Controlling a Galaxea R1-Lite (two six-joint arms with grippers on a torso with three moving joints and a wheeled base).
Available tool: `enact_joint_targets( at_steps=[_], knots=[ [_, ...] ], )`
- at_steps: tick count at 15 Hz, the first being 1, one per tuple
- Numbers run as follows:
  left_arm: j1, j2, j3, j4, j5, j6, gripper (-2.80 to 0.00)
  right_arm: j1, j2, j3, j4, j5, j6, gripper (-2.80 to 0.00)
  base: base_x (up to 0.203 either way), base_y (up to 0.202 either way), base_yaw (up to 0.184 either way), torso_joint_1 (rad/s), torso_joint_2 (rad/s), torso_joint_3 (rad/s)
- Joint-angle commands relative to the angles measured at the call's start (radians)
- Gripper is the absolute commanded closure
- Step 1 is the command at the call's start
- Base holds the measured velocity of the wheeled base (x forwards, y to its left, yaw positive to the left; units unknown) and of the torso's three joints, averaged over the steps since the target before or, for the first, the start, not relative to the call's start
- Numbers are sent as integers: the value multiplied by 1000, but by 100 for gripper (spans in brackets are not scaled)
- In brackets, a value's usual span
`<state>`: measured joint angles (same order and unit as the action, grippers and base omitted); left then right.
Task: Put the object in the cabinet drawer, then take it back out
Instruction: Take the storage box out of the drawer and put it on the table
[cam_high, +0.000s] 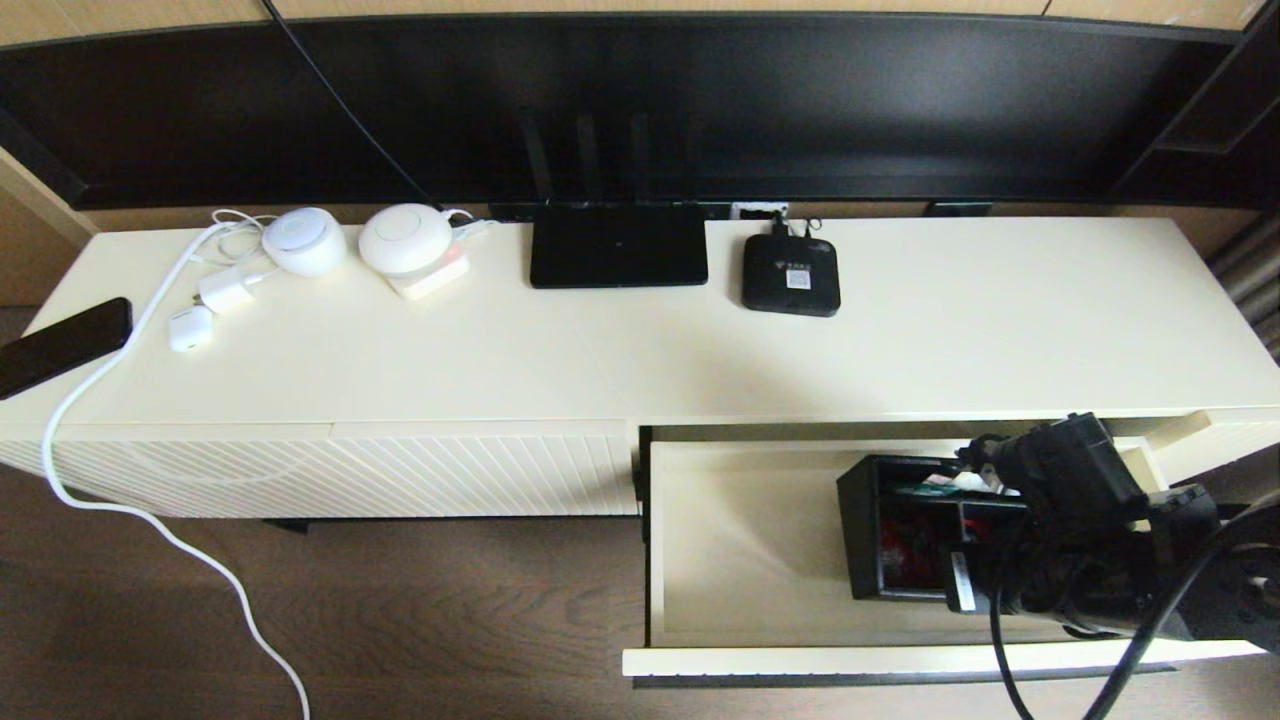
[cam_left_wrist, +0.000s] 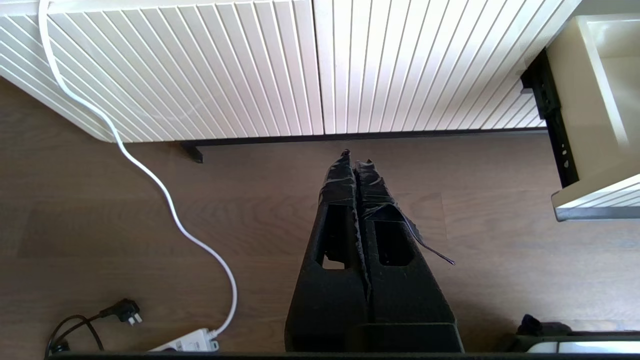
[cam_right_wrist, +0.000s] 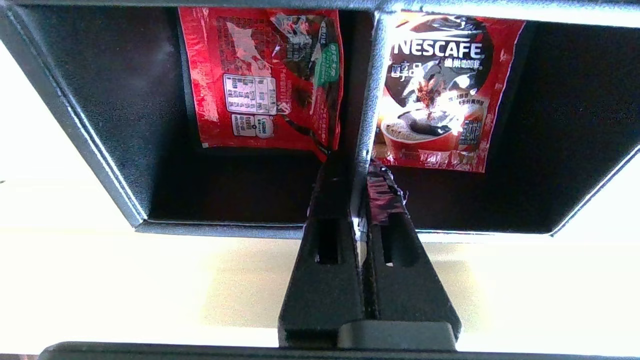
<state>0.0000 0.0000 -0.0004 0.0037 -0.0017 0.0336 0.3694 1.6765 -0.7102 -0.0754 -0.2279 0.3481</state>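
Note:
The cabinet drawer (cam_high: 750, 545) stands pulled out at the lower right, its cream interior showing. Inside it, toward the right, sits the black organizer box (cam_high: 860, 530) with red packets (cam_high: 905, 545) in its compartments. My right arm (cam_high: 1080, 520) reaches down over the box and hides its right part. In the right wrist view my right gripper (cam_right_wrist: 361, 167) is shut on the box's thin divider wall (cam_right_wrist: 371, 90), with a red packet (cam_right_wrist: 265, 80) on one side and a Nescafe packet (cam_right_wrist: 435, 95) on the other. My left gripper (cam_left_wrist: 354, 157) hangs shut and empty over the wooden floor.
On the cabinet top are a flat black router (cam_high: 618, 245), a small black set-top box (cam_high: 790, 275), two white round devices (cam_high: 305, 240), chargers and a phone (cam_high: 60, 345). A white cable (cam_high: 150, 520) trails past the diagonal-ribbed panel (cam_high: 330, 470) to a power strip (cam_left_wrist: 187, 342).

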Motion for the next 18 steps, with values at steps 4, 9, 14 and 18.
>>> enact_joint_targets(
  at_steps=[4, 9, 14, 18],
  knots=[
    [0, 2, -1, 0, 0, 0, 0, 8, -100, 49, 1, -6, -1, 0, 0, 0, 0, 0, 0, 0],
    [0, 2, -1, 1, 0, 0, 0, 12, -183, 113, 5, -8, -24, 0, 0, 0, 0, 0, 0, 0],
    [0, 2, -1, 1, 0, 0, 0, 19, -247, 138, 22, -8, -39, 0, 0, 0, 0, 0, 0, 0],
    [0, 2, -1, 1, 0, 0, 0, 20, -319, 163, 91, -16, -57, 0, 0, 0, 0, 0, 0, 0]
  ],
)
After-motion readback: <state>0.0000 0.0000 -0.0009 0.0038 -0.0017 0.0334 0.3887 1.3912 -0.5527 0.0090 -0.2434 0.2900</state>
